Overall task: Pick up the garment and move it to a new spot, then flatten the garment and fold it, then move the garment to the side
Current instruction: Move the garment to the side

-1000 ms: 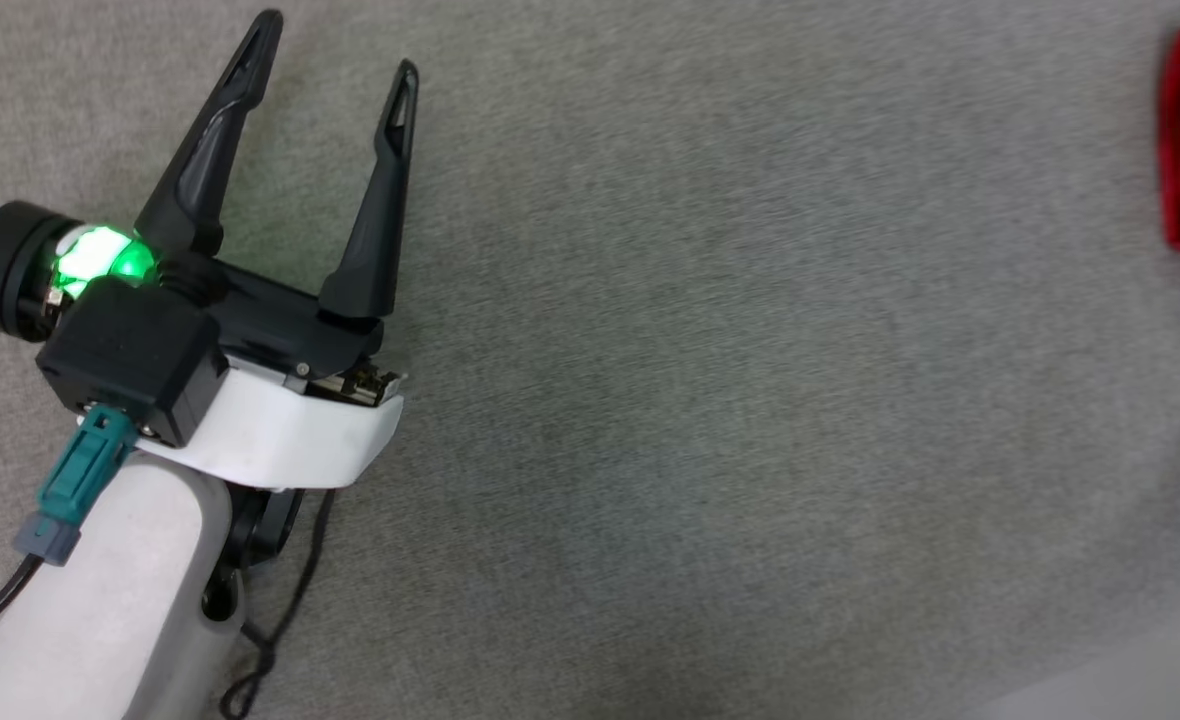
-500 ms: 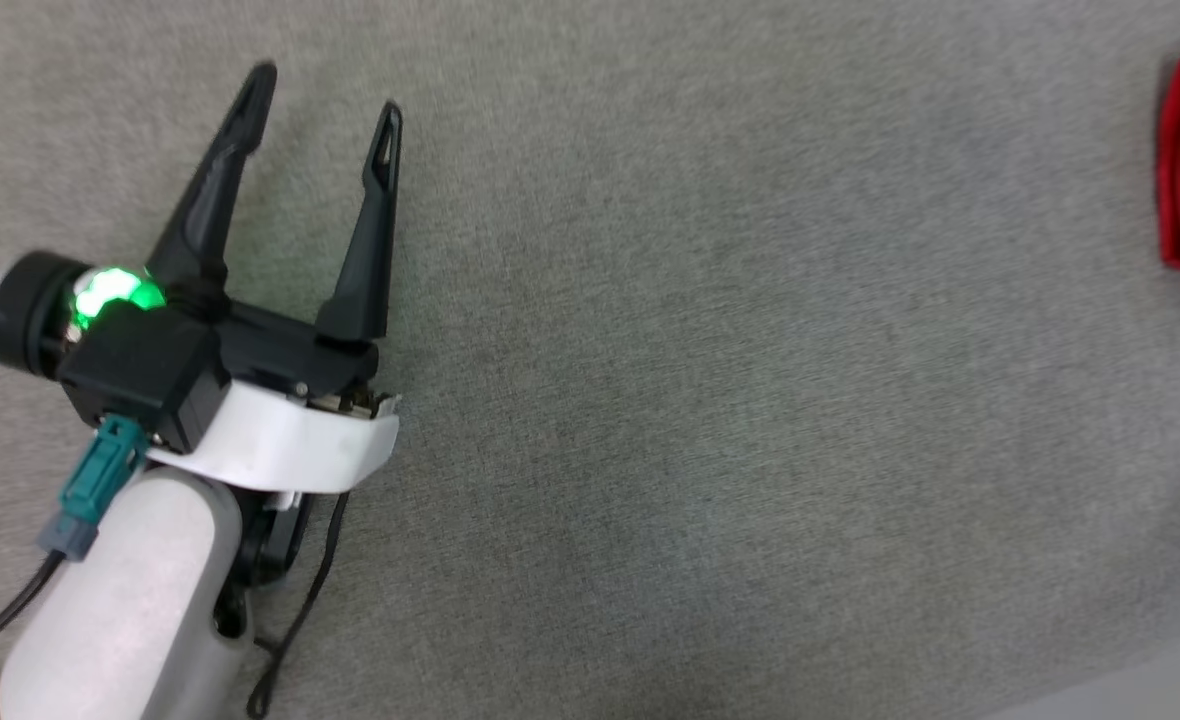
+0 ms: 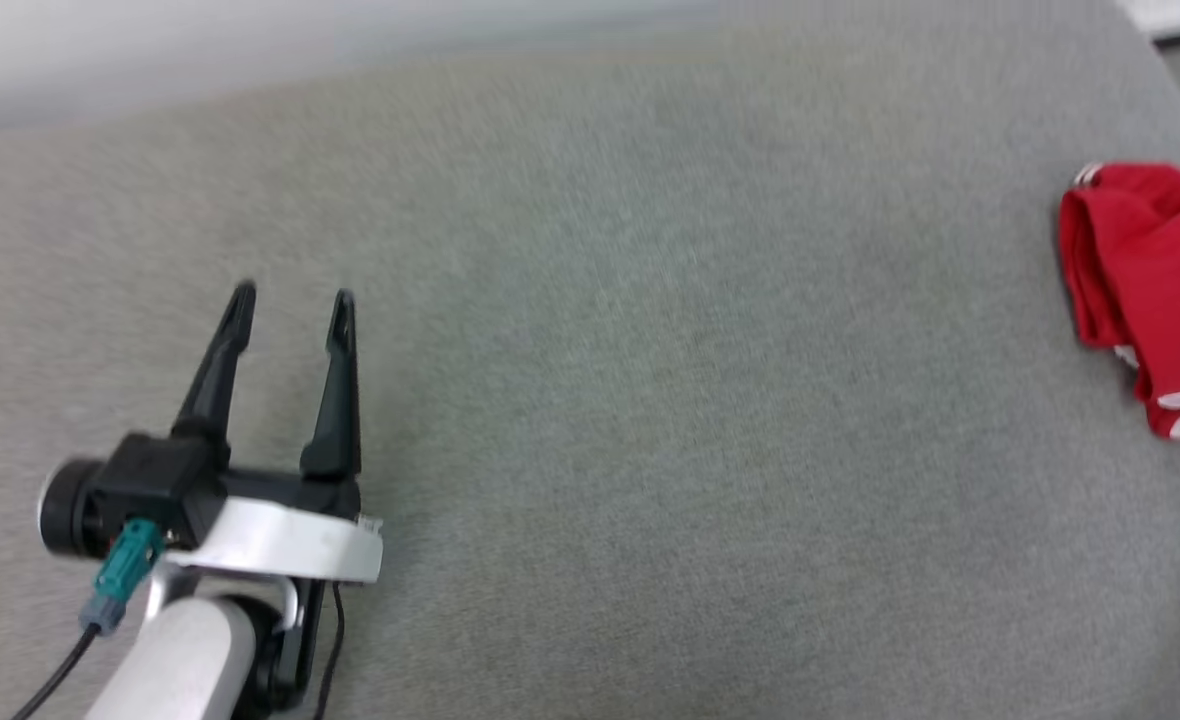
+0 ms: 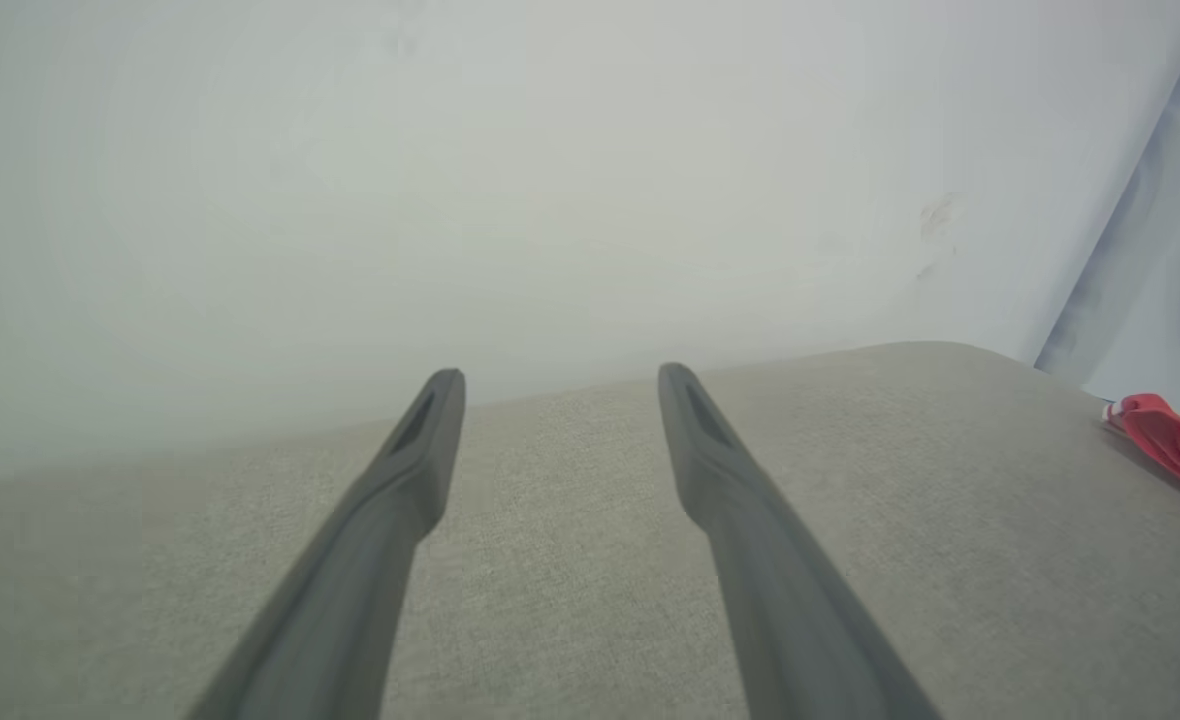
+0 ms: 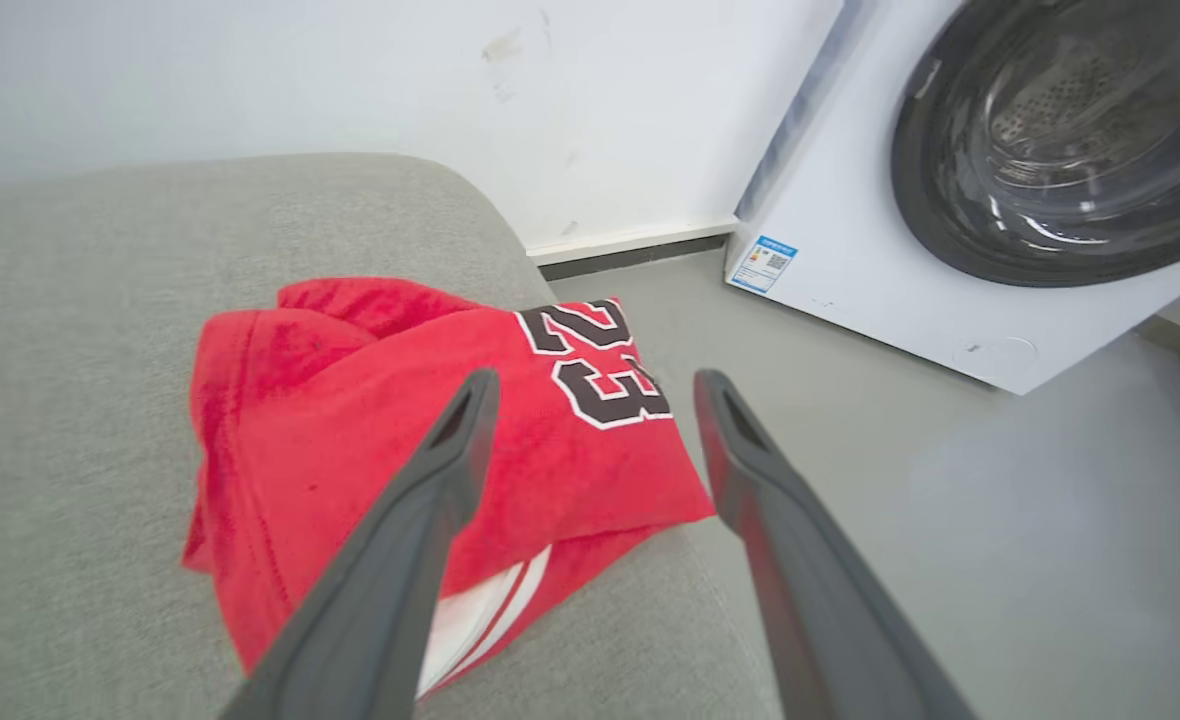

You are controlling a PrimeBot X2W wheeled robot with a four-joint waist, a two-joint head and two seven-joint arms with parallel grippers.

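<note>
Grey cushion (image 3: 650, 400) runs across the head view, with a strip of pale wall (image 3: 250, 50) now along 12 o'clock. That strip was absent 1 second ago, so the camera has tilted up and the things themselves have not shifted. The same tilt brings more of the garment (image 3: 1150, 290) into view at 3 o'clock, by the cushion's right edge. It is a folded red bundle with white striped trim at its lower end.

The left jaws sit at 8 o'clock, wide and empty as before, with their fingers (image 3: 335, 400) pointing to 12 o'clock well apart from the garment.

In the right wrist view the right jaws are wide and hold nothing. Their fingers (image 5: 430, 500) point nearly level, above and short of the garment (image 5: 350, 420), whose "23" print faces up. A washer (image 5: 1000, 250) stands on the floor (image 5: 1050, 520) at 2 o'clock.

My judgement is that the garment is folded and lies free at the side, so the last step looks done, though the fold is loose.
</note>
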